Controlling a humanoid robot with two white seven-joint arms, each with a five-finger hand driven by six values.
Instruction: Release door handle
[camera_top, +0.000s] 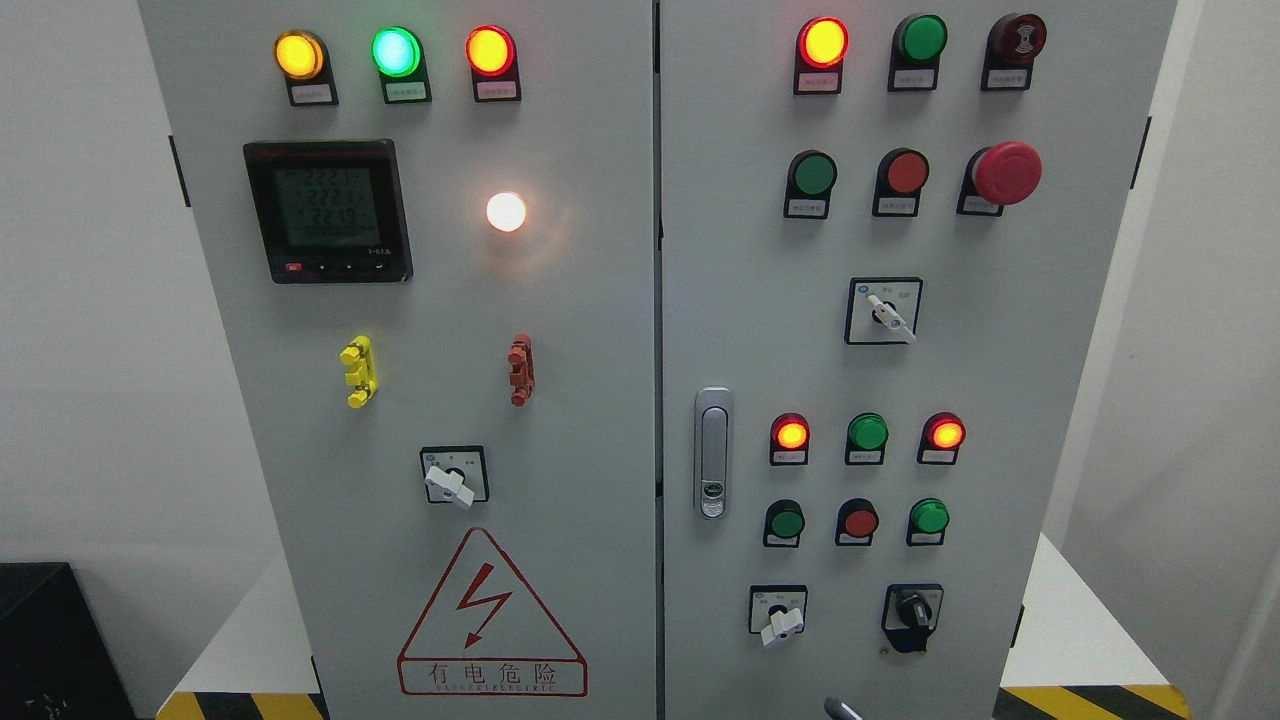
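Observation:
The silver door handle (713, 452) sits flush and upright on the left edge of the right cabinet door (1040, 400), with a round lock at its lower end. Nothing touches the handle. A small grey tip (843, 709) shows at the bottom edge, right of the middle and well below the handle; it looks like part of my right hand, but too little shows to tell how it stands. My left hand is out of view. Both doors look shut, with a narrow seam between them.
The left door (590, 400) carries a meter display (328, 210), lit lamps, rotary switches and a red warning triangle (490, 620). The right door holds lamps, push buttons and a red emergency button (1006, 172). A black box (50, 640) stands at the lower left.

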